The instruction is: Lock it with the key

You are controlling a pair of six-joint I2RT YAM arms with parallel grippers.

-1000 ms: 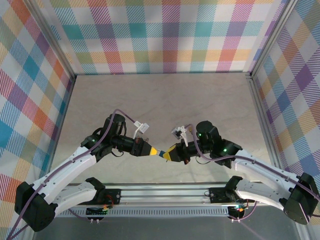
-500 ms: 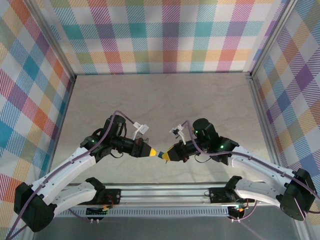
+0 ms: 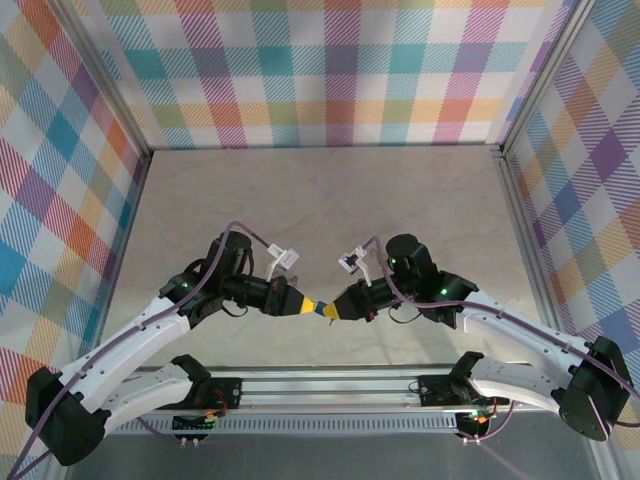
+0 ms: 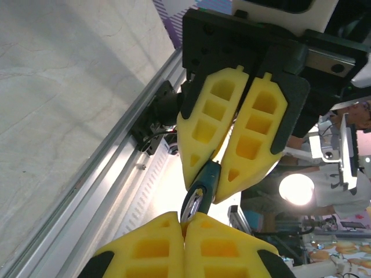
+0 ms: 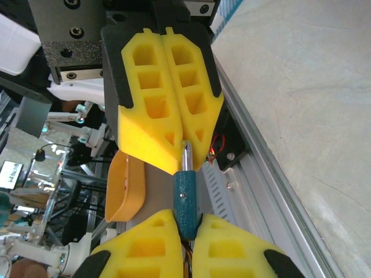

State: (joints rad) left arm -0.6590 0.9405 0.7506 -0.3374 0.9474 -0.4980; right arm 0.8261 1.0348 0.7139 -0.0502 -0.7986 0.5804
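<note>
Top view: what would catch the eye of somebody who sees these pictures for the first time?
The left gripper and the right gripper, yellow fingers shut, meet tip to tip near the front of the table. Between them is a small teal piece, held by the right, its silver tip pinched by the left. Bright plaid walls stand around.
</note>
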